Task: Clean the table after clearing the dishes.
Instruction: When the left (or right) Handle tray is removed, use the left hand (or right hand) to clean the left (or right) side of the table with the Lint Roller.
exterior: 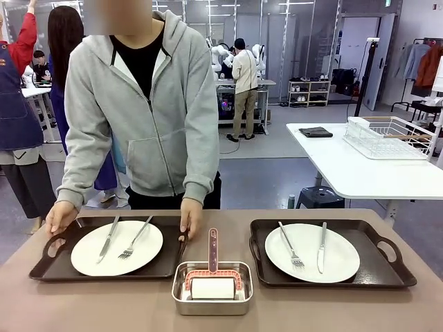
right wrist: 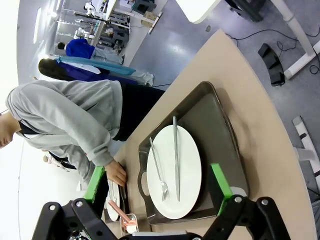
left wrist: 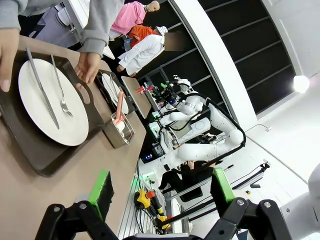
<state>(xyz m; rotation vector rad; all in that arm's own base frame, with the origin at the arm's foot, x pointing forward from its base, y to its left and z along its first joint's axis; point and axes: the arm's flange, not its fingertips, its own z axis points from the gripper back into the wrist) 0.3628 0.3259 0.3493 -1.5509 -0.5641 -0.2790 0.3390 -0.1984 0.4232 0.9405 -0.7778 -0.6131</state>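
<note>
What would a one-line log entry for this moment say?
dishes: uncleared | person's hands: on left tray | right tray: untouched | jaws: both open, empty

The left tray [exterior: 169, 261] and right tray [exterior: 379, 268] are spanning the table [exterior: 415, 308], a steel pan [exterior: 212, 304] is plugging their gap at the near edge, a person's hands [exterior: 191, 217] are crowding the left tray's far side, and both near corners are lying open.

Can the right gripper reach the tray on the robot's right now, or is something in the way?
Probably yes. The right gripper, open, faces the right tray with nothing between; the person's hands rest on the left tray.
</note>
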